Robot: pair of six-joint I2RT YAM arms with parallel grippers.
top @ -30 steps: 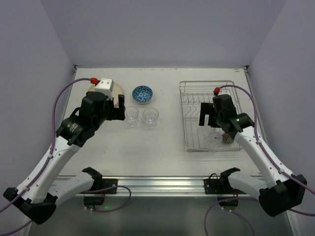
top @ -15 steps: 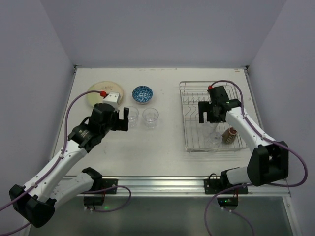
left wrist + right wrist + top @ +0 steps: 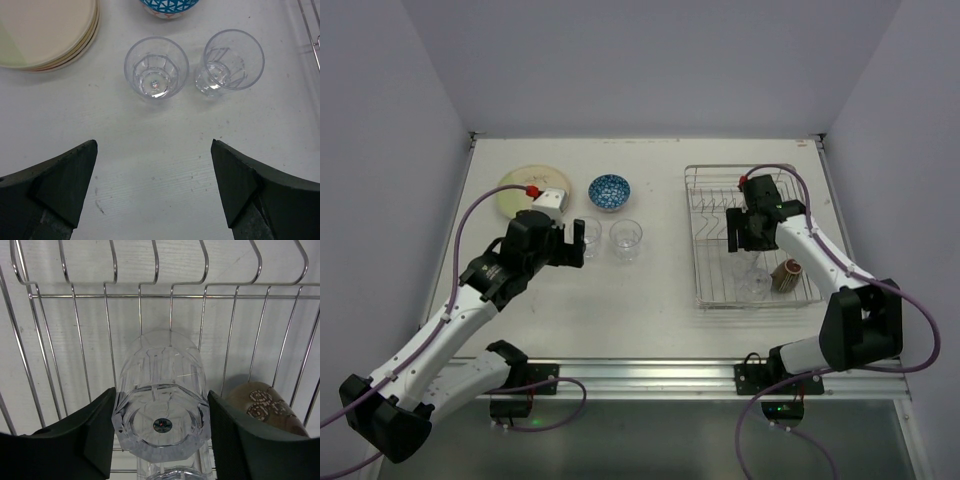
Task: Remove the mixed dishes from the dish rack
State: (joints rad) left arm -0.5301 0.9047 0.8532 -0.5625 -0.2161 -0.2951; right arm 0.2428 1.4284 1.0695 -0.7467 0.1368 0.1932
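Lab booth: white table (image 3: 650, 300) boxed by plain walls (image 3: 650, 60).

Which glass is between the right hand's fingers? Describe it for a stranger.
Find the wire dish rack on the table's right side. Toward its near end, the right hand straddles a clear faceted glass, base toward the wrist camera. Unlike the brown patterned cup beside it and the second glass below, dark fingers flank it.

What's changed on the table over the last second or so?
The left hand came down lower over the table; it is open and empty. The right hand, over the dish rack, closed on a clear glass lying there. The bowl, the two glasses on the table and the small cup stayed put.
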